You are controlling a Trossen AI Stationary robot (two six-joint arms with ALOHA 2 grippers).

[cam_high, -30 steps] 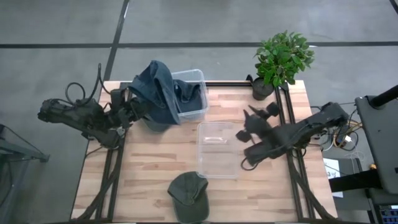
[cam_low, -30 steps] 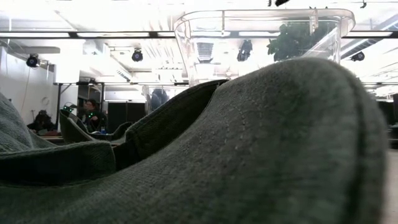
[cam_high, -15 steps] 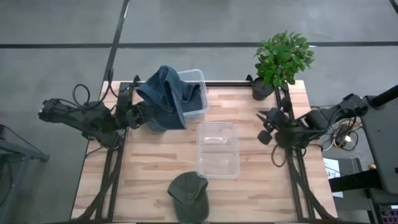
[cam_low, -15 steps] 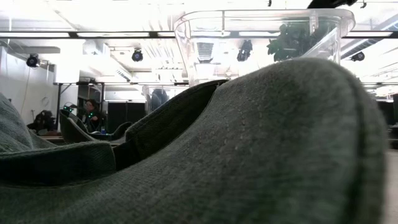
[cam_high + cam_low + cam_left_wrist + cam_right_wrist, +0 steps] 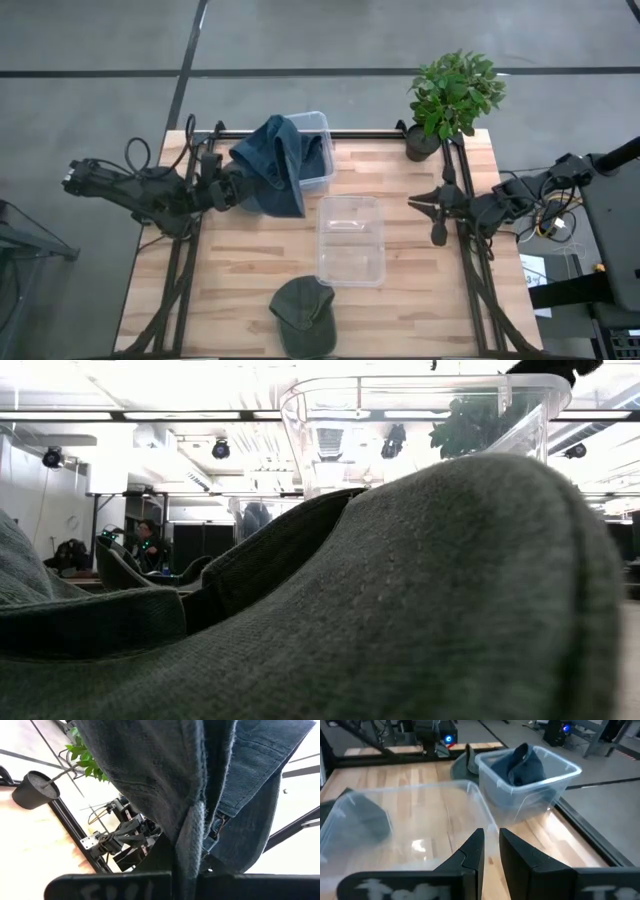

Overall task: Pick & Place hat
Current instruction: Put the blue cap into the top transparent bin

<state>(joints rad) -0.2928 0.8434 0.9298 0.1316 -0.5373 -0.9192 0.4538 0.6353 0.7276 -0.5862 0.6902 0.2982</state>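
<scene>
Hat (image 5: 304,316) lies at the table's near edge, just beside the empty bin (image 5: 350,240), brim away from it. Your left gripper (image 5: 232,187) is clamped on denim (image 5: 278,165) at the far bin; the right gripper (image 5: 433,212), fingers nearly closed and empty, looks freer to reach it.

My right gripper (image 5: 434,207) pulls back from over the clear empty bin (image 5: 350,240) to the bench's right edge, fingers now nearly together. My left gripper (image 5: 237,186) carries the blue denim hat (image 5: 277,165) farther right, partly above the rear bin (image 5: 316,150)
</scene>
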